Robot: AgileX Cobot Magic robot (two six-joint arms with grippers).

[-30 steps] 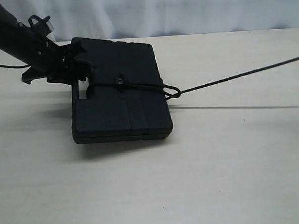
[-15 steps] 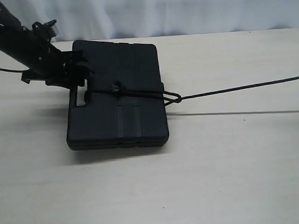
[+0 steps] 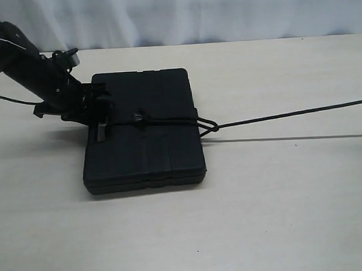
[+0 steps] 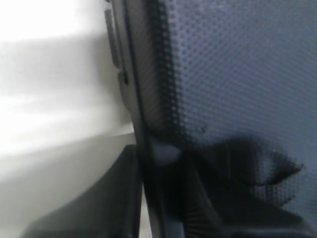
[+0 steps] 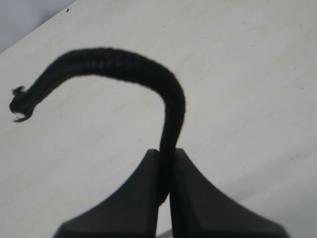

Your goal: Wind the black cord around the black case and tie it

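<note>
The cord (image 3: 276, 116) runs taut rightward from the case (image 3: 146, 155) to the right end effector (image 5: 166, 157), which pinches its end; the left end effector (image 3: 97, 110) clamps the case's left edge.

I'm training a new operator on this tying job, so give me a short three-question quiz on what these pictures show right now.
1. True or false: the black cord crosses the lid of the black case.
2. What is the right gripper clamped on? A, the cord. B, the case. C, nothing.
3. In the exterior view, which gripper is at the case's left edge?
Key: 1 true. 2 A. 3 the left gripper.
</note>
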